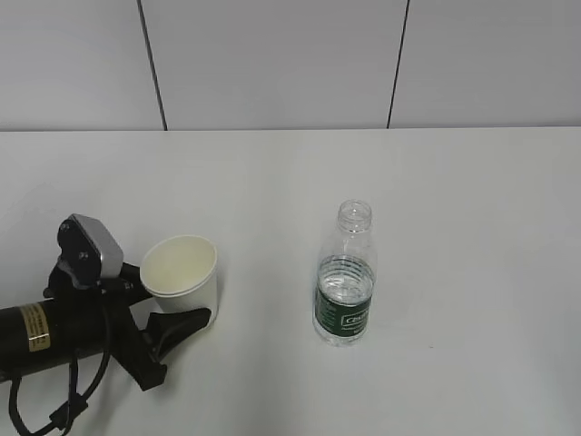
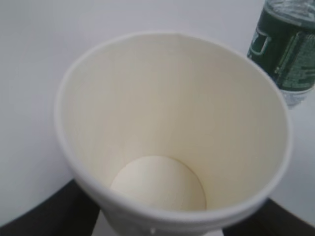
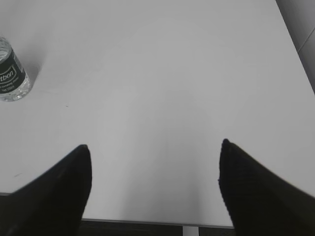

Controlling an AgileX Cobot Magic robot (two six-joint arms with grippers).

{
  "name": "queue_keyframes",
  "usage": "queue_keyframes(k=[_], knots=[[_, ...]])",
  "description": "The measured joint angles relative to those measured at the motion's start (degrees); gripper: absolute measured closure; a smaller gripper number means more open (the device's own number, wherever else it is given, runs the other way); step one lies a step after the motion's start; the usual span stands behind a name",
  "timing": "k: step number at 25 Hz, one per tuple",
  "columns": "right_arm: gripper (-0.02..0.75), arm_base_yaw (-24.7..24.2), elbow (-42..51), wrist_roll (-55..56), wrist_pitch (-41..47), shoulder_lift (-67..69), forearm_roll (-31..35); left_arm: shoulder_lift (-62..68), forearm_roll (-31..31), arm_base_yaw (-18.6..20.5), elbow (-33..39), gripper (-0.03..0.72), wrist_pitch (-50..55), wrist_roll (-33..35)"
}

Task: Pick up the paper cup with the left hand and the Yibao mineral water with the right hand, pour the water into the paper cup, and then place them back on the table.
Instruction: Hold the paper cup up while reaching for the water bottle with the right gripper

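Left hand at the cup, bottle standing apart

The left hand brackets the paper cup (grip unclear); the Yibao mineral water stands on the table; the right hand is spread wide.

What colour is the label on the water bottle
Dark green with white lettering, wrapped around the Yibao mineral water. It shows best in the left wrist view.
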Motion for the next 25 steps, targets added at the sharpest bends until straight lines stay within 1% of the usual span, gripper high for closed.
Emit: queue_keyframes(k=[9,11,17,20,25], knots=[[0.146,0.0,-0.5,0.0,-1.47,0.0,0.63,-1.89,1.17,0.0,0.0,0.211,0.0,-0.04],[0.146,0.0,-0.84,0.0,-3.61,0.0,1.53,-1.89,1.55,0.0,0.0,0.211,0.0,-0.04],[0.146,0.0,0.08,-1.25,-14.13,0.0,5.87,-1.89,3.8,0.0,0.0,0.211,0.0,-1.22],[0.146,0.0,0.46,-4.78,-18.16,1.51,7.65,-1.89,3.99,0.0,0.0,0.211,0.0,-2.76],[0.146,0.0,0.46,-13.22,-22.94,8.77,11.53,-1.89,4.31,0.0,0.0,0.211,0.0,-3.44]])
